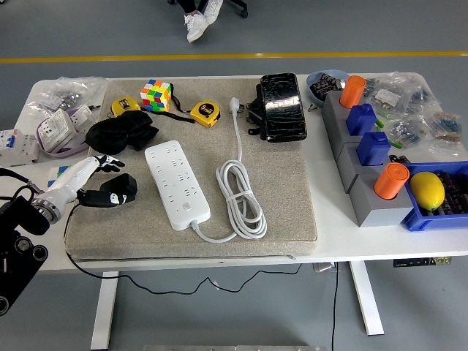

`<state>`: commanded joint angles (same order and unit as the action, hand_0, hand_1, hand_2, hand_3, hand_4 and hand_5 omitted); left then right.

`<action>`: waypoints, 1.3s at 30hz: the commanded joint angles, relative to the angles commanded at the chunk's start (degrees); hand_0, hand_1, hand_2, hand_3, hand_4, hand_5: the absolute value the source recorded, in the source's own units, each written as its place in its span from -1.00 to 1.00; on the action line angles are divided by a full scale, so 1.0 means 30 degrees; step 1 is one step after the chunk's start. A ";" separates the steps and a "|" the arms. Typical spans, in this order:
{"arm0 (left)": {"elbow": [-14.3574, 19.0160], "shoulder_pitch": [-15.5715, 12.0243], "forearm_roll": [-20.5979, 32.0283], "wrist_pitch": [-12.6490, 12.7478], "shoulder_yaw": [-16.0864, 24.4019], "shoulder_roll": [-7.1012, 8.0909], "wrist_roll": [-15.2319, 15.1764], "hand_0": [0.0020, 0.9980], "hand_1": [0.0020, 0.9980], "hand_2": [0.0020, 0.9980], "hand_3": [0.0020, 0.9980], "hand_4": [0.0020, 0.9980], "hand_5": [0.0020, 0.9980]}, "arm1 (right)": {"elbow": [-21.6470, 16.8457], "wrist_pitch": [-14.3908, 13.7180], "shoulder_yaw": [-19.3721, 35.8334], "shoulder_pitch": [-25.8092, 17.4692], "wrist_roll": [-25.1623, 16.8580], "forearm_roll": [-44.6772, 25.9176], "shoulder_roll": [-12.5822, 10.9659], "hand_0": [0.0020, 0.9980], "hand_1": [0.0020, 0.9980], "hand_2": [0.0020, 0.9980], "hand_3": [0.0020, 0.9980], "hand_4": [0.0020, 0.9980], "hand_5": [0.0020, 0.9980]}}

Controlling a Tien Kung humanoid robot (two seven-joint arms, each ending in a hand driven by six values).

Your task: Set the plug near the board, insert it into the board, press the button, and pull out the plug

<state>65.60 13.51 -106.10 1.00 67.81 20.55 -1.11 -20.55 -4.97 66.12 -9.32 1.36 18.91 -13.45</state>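
At the right edge of the white table (pixel 333 238) a blue bin (pixel 430 213) holds a yellow lemon (pixel 427 189) beside some dark parts too small to make out. Next to it a stepped grey block (pixel 363 179) carries two orange cylinders (pixel 391 180) and two blue blocks (pixel 372 148) in its recesses. A pale blue bowl (pixel 322 79) at the far right corner contains small dark items, and clear bags of small parts (pixel 420 117) lie behind the block.

A grey mat (pixel 292 190) covers the table's middle. On it lies the white power strip (pixel 176 183), angled, its white cable coiled (pixel 240 199) just to its right and its white plug end (pixel 235 104) stretched toward the far side. To the left of the strip, near but apart from it, the black plug adapter (pixel 115 191) is being reached for by the left hand (pixel 93 178), the white-sleeved fingers spread open near it, low above the mat; its thin black cord (pixel 73 252) trails off the near edge. Further back are a black glove (pixel 121 131), a Rubik's cube (pixel 156 94), two yellow tape measures (pixel 205 113), and a black wrapped box (pixel 279 106). More bags and white electrical parts (pixel 55 131) sit at the left end.

The floor is grey with a yellow line (pixel 234 55); a person's white shoes (pixel 201 16) show at the top.
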 joint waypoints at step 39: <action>-0.0932 0.0670 0.0732 0.0395 -0.0268 -0.0575 -0.0349 -0.31 -0.21 -0.04 0.08 0.62 -0.97 | 0.0002 -0.0009 -0.0079 0.0072 0.0018 0.0035 -0.0026 0.13 0.32 0.34 0.09 0.85 -0.06</action>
<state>62.81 15.52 -103.90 2.19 67.00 18.82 -2.16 -20.54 -5.00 65.88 -9.11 1.42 19.01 -13.53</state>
